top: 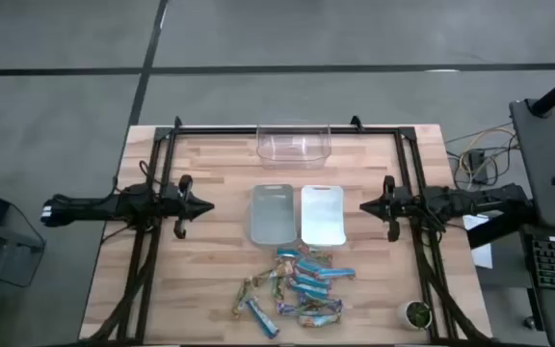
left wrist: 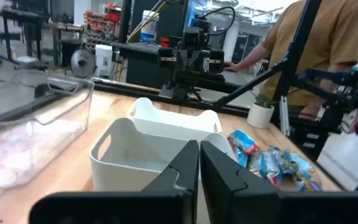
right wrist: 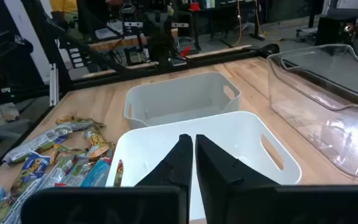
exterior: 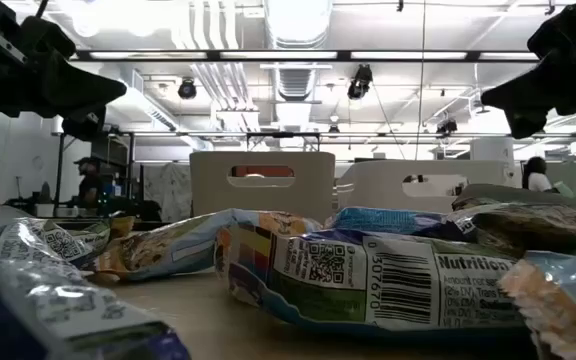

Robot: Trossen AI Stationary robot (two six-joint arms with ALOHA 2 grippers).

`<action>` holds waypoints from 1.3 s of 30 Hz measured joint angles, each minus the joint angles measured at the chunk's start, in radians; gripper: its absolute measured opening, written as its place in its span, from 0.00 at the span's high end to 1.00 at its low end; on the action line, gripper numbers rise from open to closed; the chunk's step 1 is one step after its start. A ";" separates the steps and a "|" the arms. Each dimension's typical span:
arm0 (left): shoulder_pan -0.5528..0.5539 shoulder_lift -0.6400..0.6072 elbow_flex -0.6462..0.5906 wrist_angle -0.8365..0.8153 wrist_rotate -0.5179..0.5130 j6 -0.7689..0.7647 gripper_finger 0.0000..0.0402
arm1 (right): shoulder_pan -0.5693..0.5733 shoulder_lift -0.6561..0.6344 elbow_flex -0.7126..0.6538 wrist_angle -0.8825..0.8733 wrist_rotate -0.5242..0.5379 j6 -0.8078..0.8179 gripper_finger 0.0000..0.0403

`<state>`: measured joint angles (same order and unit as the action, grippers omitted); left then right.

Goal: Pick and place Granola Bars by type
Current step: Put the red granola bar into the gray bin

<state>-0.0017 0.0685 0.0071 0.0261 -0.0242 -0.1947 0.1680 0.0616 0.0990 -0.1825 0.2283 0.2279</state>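
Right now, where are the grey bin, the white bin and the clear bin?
grey bin point(top: 272, 214), high view, on its inside floor.
white bin point(top: 322, 214), high view, on its inside floor.
clear bin point(top: 294, 141), high view, on its see-through bottom.

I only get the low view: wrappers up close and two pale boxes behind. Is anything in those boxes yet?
Observer: No. From above, the grey rectangular plastic bin and the white rectangular plastic bin beside it both look empty.
Operator: So where are all the snacks?
Observer: The shiny blue and tan wrapped granola bars lie in one mixed pile on the wooden table, in front of the bins.
Operator: And the arms?
Observer: The left tool and the right tool hang on either side of the bins, both shut, holding nothing.
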 joint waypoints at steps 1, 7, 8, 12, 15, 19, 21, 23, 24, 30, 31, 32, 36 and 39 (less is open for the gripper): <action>0.000 0.000 0.000 0.000 0.000 -0.019 1.00 | 0.000 0.000 0.000 0.000 0.000 0.000 0.97; 0.000 0.000 0.000 0.000 0.000 -0.094 1.00 | 0.000 0.000 0.000 0.000 0.000 0.000 0.97; 0.000 0.000 0.000 0.000 0.000 -0.101 1.00 | 0.000 0.000 0.000 0.000 0.000 0.000 0.97; 0.000 0.000 0.000 0.000 0.000 -0.104 1.00 | 0.000 0.000 0.000 0.000 0.000 0.000 0.97; 0.000 0.000 0.000 0.000 0.000 -0.104 1.00 | 0.000 0.000 0.000 0.000 0.000 0.000 0.97; 0.000 0.000 0.000 0.003 0.000 -0.120 1.00 | 0.000 0.000 0.000 0.001 0.000 0.005 0.97; 0.000 0.000 0.000 0.014 -0.007 -0.155 1.00 | 0.000 0.000 0.000 0.005 0.000 0.009 0.97; 0.000 0.000 0.000 0.028 -0.017 -0.197 1.00 | 0.000 0.000 0.000 0.018 0.000 0.026 0.97; 0.000 0.000 0.001 0.034 -0.021 -0.209 1.00 | 0.000 0.000 0.000 0.027 0.001 0.041 0.97; 0.000 0.000 0.024 0.045 -0.024 -0.215 1.00 | 0.000 0.000 0.000 0.100 0.002 0.091 0.97; 0.000 0.000 0.030 0.047 -0.024 -0.212 1.00 | 0.000 0.000 0.000 0.112 0.002 0.092 0.97; 0.000 0.000 0.034 0.049 -0.025 -0.209 1.00 | 0.000 0.000 0.000 0.123 0.002 0.093 0.97; 0.000 0.000 0.061 0.051 -0.039 -0.207 1.00 | 0.000 0.000 0.000 0.186 0.004 0.095 0.97; 0.000 0.000 0.088 0.055 -0.061 -0.206 1.00 | 0.000 0.000 0.000 0.259 0.013 0.094 0.97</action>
<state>-0.0013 0.0689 0.0955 0.0806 -0.0856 -0.4011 0.1677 0.0616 0.0990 0.0770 0.2410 0.3224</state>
